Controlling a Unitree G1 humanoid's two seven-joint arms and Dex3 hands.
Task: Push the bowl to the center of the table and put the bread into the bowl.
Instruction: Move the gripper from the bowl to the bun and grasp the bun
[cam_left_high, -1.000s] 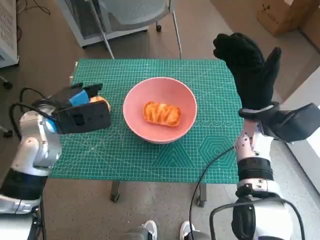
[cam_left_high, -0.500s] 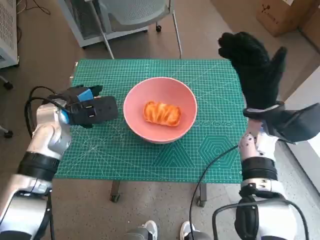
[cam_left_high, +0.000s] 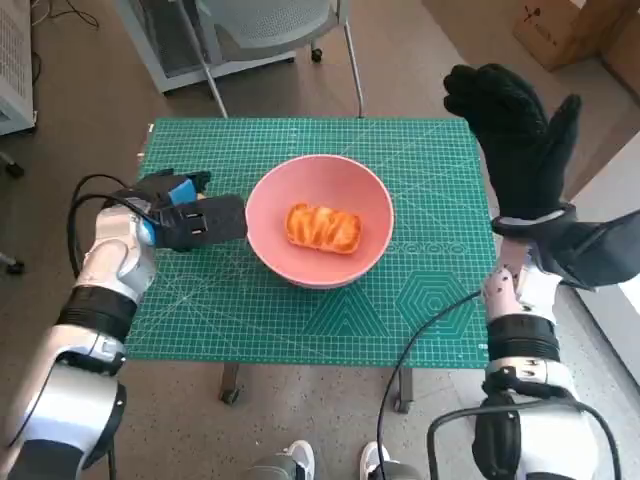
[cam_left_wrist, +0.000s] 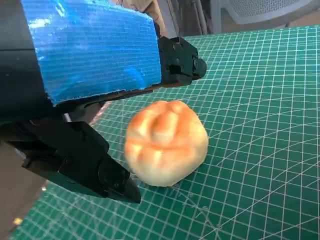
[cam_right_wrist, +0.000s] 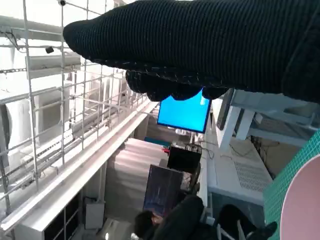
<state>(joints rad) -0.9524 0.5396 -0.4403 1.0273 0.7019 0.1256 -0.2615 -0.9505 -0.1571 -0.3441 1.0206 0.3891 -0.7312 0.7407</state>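
Pink bowl (cam_left_high: 320, 220) was seen near table (cam_left_high: 300, 140) centre, glazed bread (cam_left_high: 322, 227) lying inside. Second round bun (cam_left_wrist: 166, 142) was seen on mat beside left hand (cam_left_high: 185, 220), fingers apart, nothing gripped. Right hand (cam_left_high: 515, 135) was raised over right edge, spread, empty.

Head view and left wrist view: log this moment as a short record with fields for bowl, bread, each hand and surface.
bowl: pink round bowl, near the middle of the table
bread in bowl: glazed orange pastry
bread outside: round golden bun on the mat, between the left hand's fingers, contact unclear
left hand: black, blue-taped, beside the bowl
right hand: black knitted glove, raised, fingers spread, holding nothing
surface: green gridded cutting mat
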